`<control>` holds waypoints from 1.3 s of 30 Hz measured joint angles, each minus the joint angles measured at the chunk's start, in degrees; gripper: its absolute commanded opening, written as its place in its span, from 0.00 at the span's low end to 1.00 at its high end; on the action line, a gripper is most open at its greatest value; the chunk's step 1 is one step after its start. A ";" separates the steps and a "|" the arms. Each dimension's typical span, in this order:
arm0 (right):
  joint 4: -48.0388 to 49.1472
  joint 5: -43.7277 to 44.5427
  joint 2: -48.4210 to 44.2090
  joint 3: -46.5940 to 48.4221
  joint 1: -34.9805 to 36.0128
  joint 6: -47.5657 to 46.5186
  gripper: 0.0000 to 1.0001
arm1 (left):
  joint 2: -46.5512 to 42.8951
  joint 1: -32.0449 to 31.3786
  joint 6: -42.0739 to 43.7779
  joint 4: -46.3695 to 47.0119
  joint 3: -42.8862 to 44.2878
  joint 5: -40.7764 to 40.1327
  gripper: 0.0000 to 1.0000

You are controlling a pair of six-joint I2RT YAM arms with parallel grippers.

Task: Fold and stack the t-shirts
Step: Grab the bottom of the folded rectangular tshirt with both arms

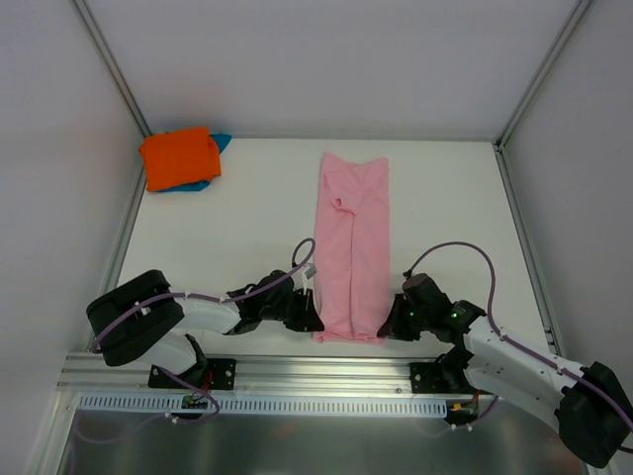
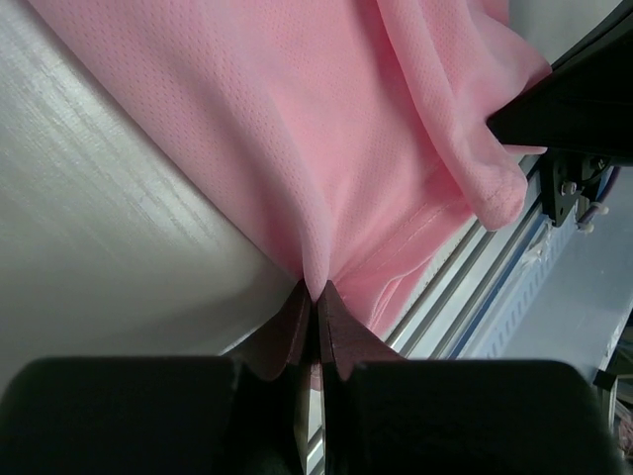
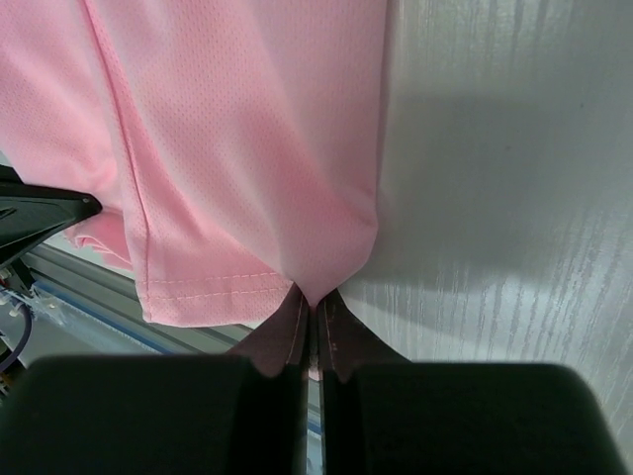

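Note:
A light pink t-shirt (image 1: 352, 247) lies as a long narrow strip down the middle of the white table (image 1: 247, 228). My left gripper (image 1: 313, 319) is shut on its near left corner, and the cloth (image 2: 326, 178) bunches into the closed fingertips (image 2: 297, 312). My right gripper (image 1: 388, 327) is shut on the near right corner, where pink fabric (image 3: 247, 148) is pinched between the pads (image 3: 341, 317). At the far left corner a folded orange t-shirt (image 1: 178, 158) rests on a teal-blue t-shirt (image 1: 220, 143) that shows only at its edges.
A metal rail (image 1: 316, 371) runs along the table's near edge, just in front of the shirt's hem. Frame posts (image 1: 114, 74) and side walls bound the table left and right. The opposite gripper's dark body (image 2: 574, 99) shows in the left wrist view.

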 measured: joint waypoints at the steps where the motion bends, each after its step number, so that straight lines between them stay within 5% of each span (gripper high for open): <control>1: -0.22 0.02 -0.31 -0.02 0.00 0.00 0.00 | 0.39 -0.07 -0.15 0.59 0.00 0.33 0.00; 3: -0.48 0.07 -0.50 -0.02 0.00 0.00 0.02 | 1.22 -0.28 -0.28 1.53 0.20 0.76 0.00; 7: -0.07 -0.50 -0.17 0.09 0.00 0.44 0.49 | 2.51 -0.37 -0.66 2.32 0.87 1.31 0.00; 12: 1.66 -0.83 -0.07 0.98 0.13 0.83 0.63 | 3.52 -0.37 -0.98 2.75 1.46 1.88 0.00; 24: 4.87 -0.90 1.03 0.37 0.15 1.88 0.59 | 4.50 -0.37 -1.16 3.78 1.75 2.67 0.00; 26: 5.25 -0.57 1.11 0.31 0.17 1.86 0.50 | 4.50 -0.37 -1.16 3.78 1.75 2.67 0.00; 29: 5.16 0.70 2.89 0.17 0.20 1.01 0.03 | 4.50 -0.37 -1.16 3.74 1.77 2.71 0.00; 39: 3.93 0.79 3.13 0.13 0.35 1.49 0.00 | 4.42 -0.37 -1.27 3.45 1.84 2.82 0.00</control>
